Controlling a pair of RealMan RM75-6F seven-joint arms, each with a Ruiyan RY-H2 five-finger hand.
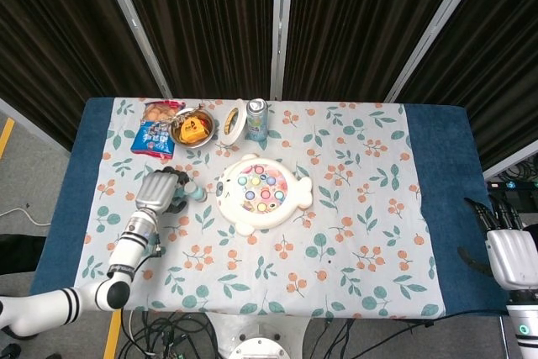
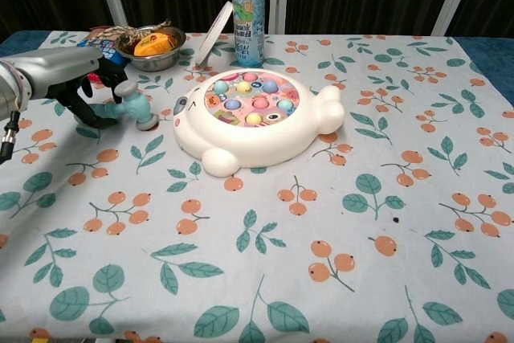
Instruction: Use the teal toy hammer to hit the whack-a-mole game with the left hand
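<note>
We are looking at the counter (image 1: 370, 233), which is wearing a white cloth printed with orange berries and green leaves, with blue fabric showing at both ends. On it, a little left of centre, the white whack-a-mole game (image 1: 263, 193) (image 2: 253, 119) is sitting flat, shaped like a round animal with pastel pegs on its top face. Our left robot hand (image 1: 160, 191) (image 2: 84, 82) is lying low over the cloth just to the left of the game, and its dark fingers (image 2: 103, 84) are curling around the handle of the teal toy hammer (image 1: 192, 193) (image 2: 138, 108); the hammer's head is poking out on the side toward the game and is resting on or just above the cloth, and we cannot tell which. The hammer head is sitting just beside the game's left edge without touching it. Our right robot hand (image 1: 508, 251) is showing only in the head view, off the counter's right end, with its dark fingers pointing up and apart and nothing in them. Behind the game, a blue snack packet (image 1: 156, 138) is lying at the far left, next to a metal bowl (image 1: 192, 127) (image 2: 149, 46) that is holding orange and yellow pieces. A round white lid (image 1: 233, 121) (image 2: 212, 32) is standing on edge between the bowl and an upright drink can (image 1: 256, 119) (image 2: 248, 11), and it is leaning toward the can.
</note>
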